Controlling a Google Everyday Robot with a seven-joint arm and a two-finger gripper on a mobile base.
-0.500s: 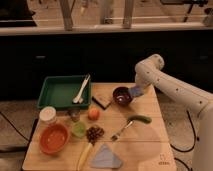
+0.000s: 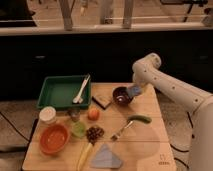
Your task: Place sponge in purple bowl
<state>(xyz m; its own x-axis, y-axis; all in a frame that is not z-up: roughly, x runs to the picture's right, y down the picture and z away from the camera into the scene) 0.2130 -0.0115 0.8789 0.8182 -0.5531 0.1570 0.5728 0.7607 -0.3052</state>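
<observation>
One camera view, looking down on wooden bench [image 2: 145, 146]. End effector [image 2: 132, 93] at right rim of purple bowl [image 2: 120, 96], closed on sponge [image 2: 134, 90]: small light-blue block pinched at the fingertips, just over bowl's right edge, apparently not yet resting inside. Bowl toward bench's back, just right of tan-and-dark pad [image 2: 102, 101], well apart from orange bowl [image 2: 53, 138] and green tray [image 2: 59, 93] at left.

Step judged: final placement, nearly done. To do well: shift slightly left to centre sponge over glossy inside, lower a little, open only then, lift straight up. Risk if released at rim: sponge dropped outside, bowl nudged toward pad.
</observation>
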